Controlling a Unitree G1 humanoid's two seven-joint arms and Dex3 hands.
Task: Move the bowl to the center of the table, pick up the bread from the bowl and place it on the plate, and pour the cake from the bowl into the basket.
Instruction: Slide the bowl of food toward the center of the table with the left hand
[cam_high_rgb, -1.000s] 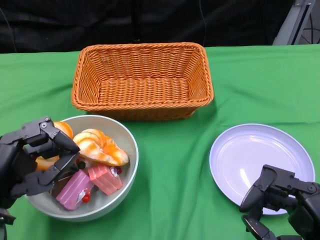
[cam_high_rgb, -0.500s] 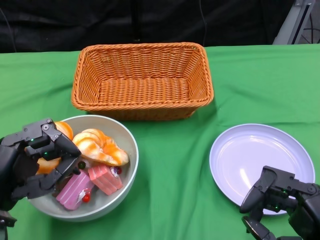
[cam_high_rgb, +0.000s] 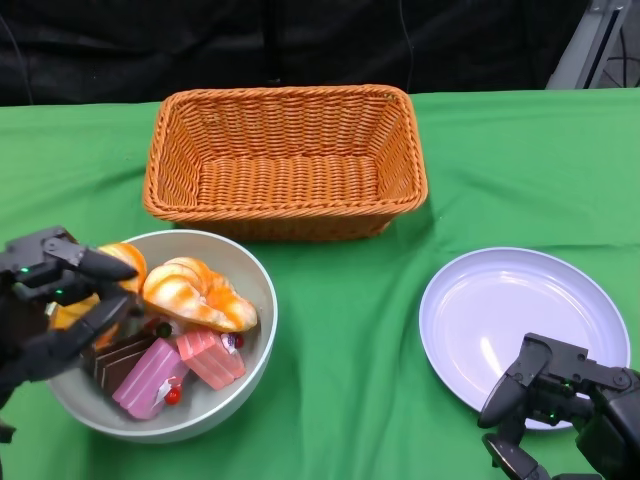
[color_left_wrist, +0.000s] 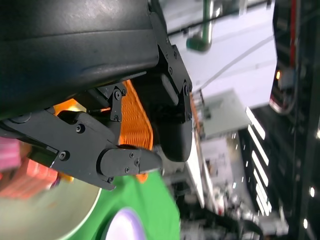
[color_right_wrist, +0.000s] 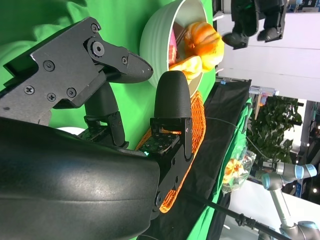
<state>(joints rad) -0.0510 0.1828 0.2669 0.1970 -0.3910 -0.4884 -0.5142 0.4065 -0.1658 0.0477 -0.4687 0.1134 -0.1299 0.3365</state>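
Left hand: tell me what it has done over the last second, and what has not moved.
The left hand has drawn back toward the table's left edge and its fingers with it; a second ago they reached further in over the bowl, and now more of the bread and cakes shows. It holds nothing. The bowl, the basket, the plate and the right hand are where they were.

This is a robot lab or test hall, not a home. The table (cam_high_rgb: 350, 400) wears a bright green cloth with a black curtain (cam_high_rgb: 300, 40) hung behind it, a staged backdrop. The right wrist view shows another robot arm (color_right_wrist: 282, 187) with silver links and blue joints standing beyond the curtain beside a potted plant (color_right_wrist: 272, 122). The left wrist view shows a high ceiling with strip lights (color_left_wrist: 257, 165) and a pipe (color_left_wrist: 202, 30)
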